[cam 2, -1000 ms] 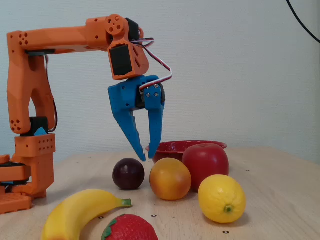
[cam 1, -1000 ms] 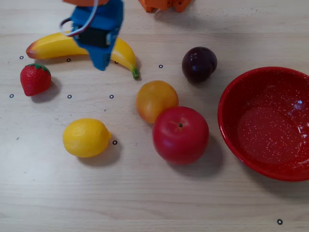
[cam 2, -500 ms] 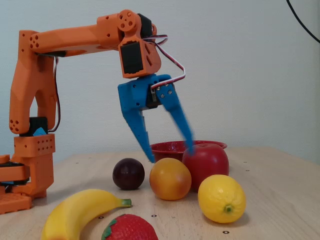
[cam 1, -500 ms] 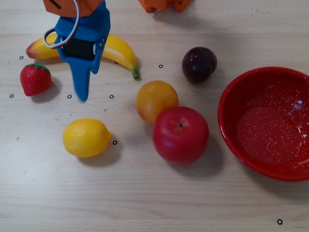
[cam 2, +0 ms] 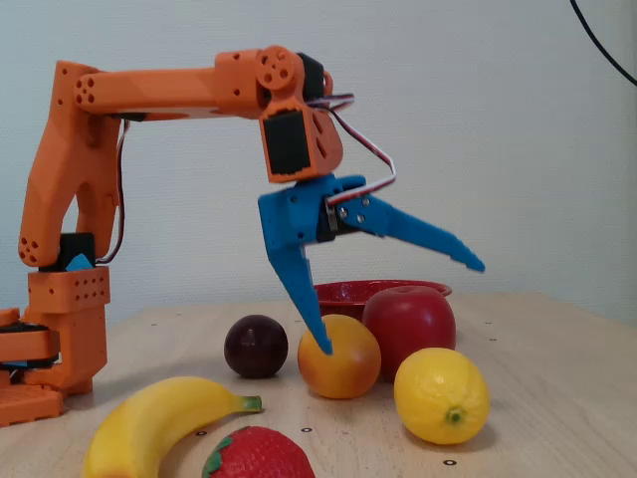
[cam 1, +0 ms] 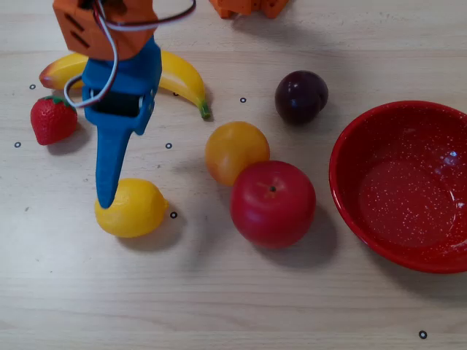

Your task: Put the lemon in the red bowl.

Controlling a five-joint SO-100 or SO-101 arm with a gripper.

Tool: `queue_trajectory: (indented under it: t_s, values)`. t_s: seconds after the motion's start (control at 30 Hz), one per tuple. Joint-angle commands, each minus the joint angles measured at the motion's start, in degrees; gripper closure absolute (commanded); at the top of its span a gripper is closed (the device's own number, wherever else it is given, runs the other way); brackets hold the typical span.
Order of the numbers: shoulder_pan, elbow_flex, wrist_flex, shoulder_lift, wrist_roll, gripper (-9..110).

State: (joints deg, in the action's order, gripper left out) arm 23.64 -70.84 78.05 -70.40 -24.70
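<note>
On the wooden table (cam 1: 241, 306), well left of the red bowl (cam 1: 350, 211) in the overhead view, the lemon (cam 1: 135, 211) rests alone. The red apple (cam 1: 273, 203) and an orange fruit (cam 1: 235, 149), touching each other, lie between lemon and bowl. Above the lemon hangs the blue gripper (cam 2: 403, 304), jaws spread wide, holding nothing, one fingertip (cam 1: 106, 197) overlapping the lemon's upper left edge.

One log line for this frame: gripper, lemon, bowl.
gripper: open wide, above lemon | lemon: on table, not grasped | red bowl: empty | phase: approach
</note>
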Motion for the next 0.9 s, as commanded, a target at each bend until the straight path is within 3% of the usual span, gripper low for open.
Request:
queue_trajectory:
  t_s: [0.0,0.87]
  values:
    - [2.29,6.5,-2.29,-2.02,-2.2,42]
    - [0.79,16.52,-5.71,13.45,-4.31,39]
